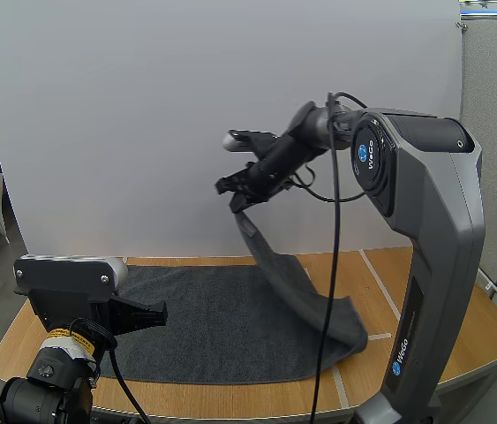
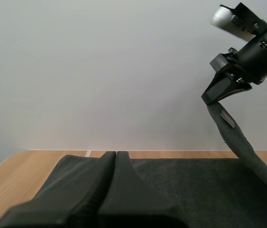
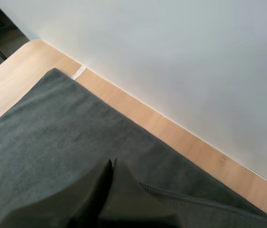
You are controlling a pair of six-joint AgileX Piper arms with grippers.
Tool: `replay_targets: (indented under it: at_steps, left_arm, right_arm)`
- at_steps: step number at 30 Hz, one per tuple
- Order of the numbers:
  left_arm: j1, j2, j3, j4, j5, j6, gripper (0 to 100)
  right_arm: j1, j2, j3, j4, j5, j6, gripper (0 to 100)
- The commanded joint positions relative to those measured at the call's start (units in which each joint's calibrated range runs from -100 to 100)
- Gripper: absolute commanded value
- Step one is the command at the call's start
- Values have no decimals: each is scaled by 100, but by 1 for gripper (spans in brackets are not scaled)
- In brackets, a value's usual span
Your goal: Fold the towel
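Evidently right jaws pinch towel (image 1: 222, 327) corner high, likely to carry fold across; left jaws closed, empty, low near opposite edge.

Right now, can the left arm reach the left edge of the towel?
Probably yes: the left gripper hangs low over the left edge of the towel, with nothing between them, though its fingers are shut.

"WeGo" on the right arm's round joint cap (image 1: 367, 157), "WeGo" again low on its upright link (image 1: 401, 357)
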Motion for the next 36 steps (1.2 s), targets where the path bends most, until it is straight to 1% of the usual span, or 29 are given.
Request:
replay_targets:
  at_steps: [1,7,13,16,21,26,36]
  left_arm:
    - [3,-27,-42,-63,-52,-8,0]
    - [3,-27,-42,-63,-52,-8,0]
    - [3,-27,-42,-63,-52,-8,0]
    - [3,-27,-42,-63,-52,-8,0]
    - [3,-27,-42,-63,-52,-8,0]
    - [3,-27,-42,-63,-52,-8,0]
    - [3,-27,-42,-63,-52,-8,0]
  right_arm:
    - [296,-98,24,-349,-296,301,0]
    - [814,-98,24,-752,-771,673,0]
    - [1197,-43,24,-892,-1255,852,0]
    - [1350,68,8,-1062,-1458,1009,0]
    - [1519,271,-8,-1062,-1667,1040,0]
    - [1636,511,-23,-1074,-2120,1040,0]
    - [1649,674,-23,-946,-3374,1040,0]
